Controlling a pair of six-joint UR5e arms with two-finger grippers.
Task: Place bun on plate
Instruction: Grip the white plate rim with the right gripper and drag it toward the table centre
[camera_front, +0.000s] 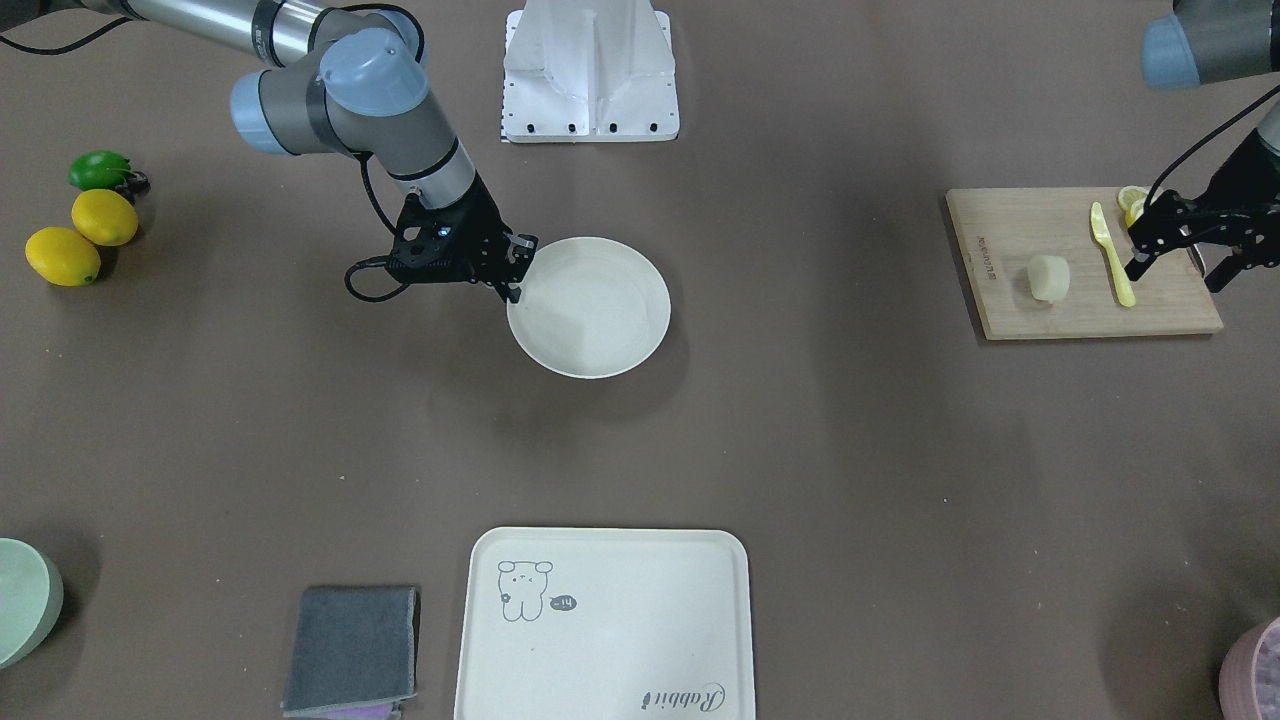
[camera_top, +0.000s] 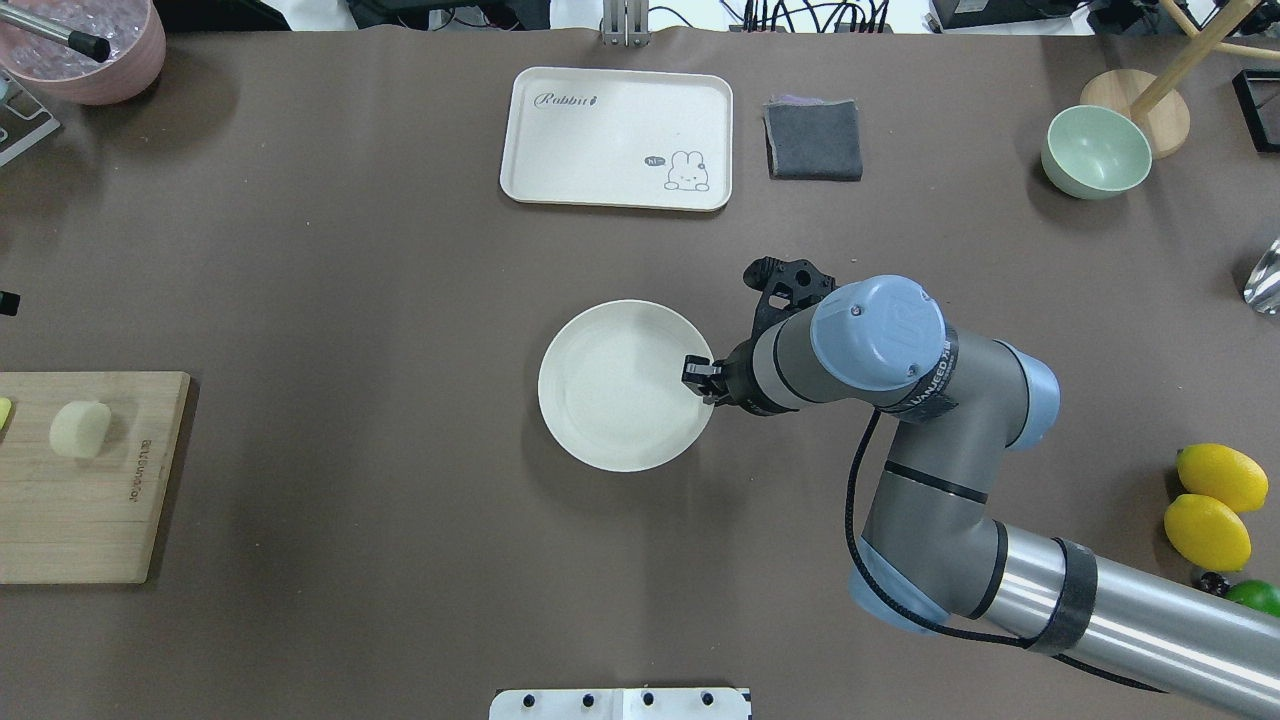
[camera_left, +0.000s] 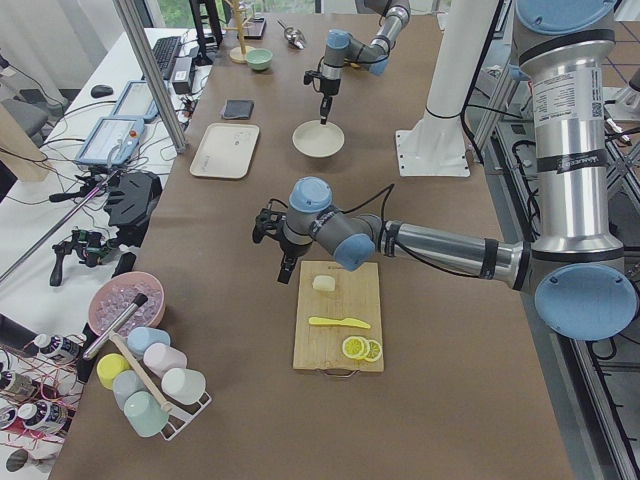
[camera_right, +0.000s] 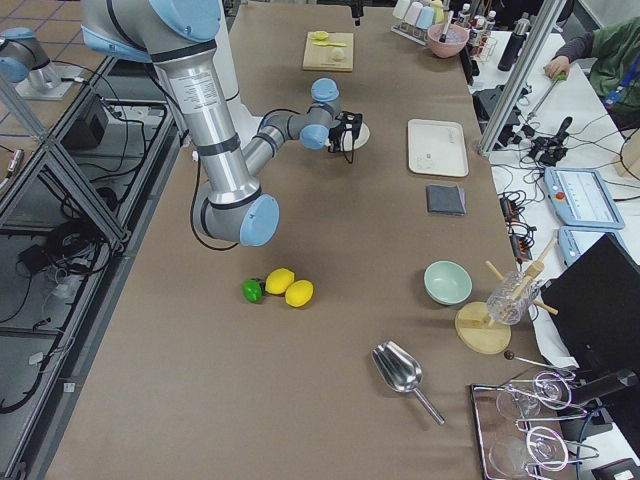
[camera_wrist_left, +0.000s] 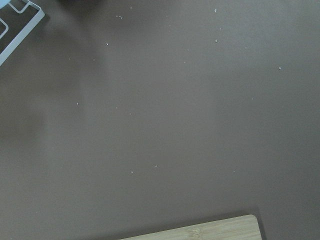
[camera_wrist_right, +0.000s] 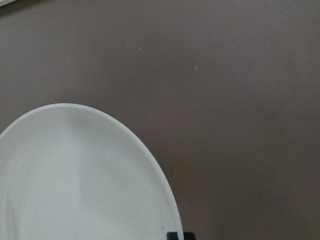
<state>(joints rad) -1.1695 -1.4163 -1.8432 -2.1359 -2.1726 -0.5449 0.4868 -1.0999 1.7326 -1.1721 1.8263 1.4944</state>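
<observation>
The bun (camera_front: 1049, 277) is a pale cream lump lying on a wooden cutting board (camera_front: 1080, 310) at the table's left end, also seen from overhead (camera_top: 80, 429). My left gripper (camera_front: 1180, 268) hangs open above the board's outer end. It is beside a yellow knife (camera_front: 1112, 255), about a hand's width from the bun, and holds nothing. The round cream plate (camera_front: 590, 330) is held bare above mid-table. My right gripper (camera_front: 514, 288) is shut on the plate's rim (camera_top: 700, 395) on the robot's right side. Two fingertips show at the plate's (camera_wrist_right: 75, 175) rim in the right wrist view.
A cream tray with a drawing (camera_front: 600, 620) and a folded grey cloth (camera_front: 350, 650) lie at the far side. Two lemons (camera_front: 80, 240) and a lime (camera_front: 98, 170) sit at the robot's right. Lemon slices (camera_front: 1132, 200) lie on the board. A green bowl (camera_top: 1095, 150) and a pink bowl (camera_top: 85, 45) occupy the far corners.
</observation>
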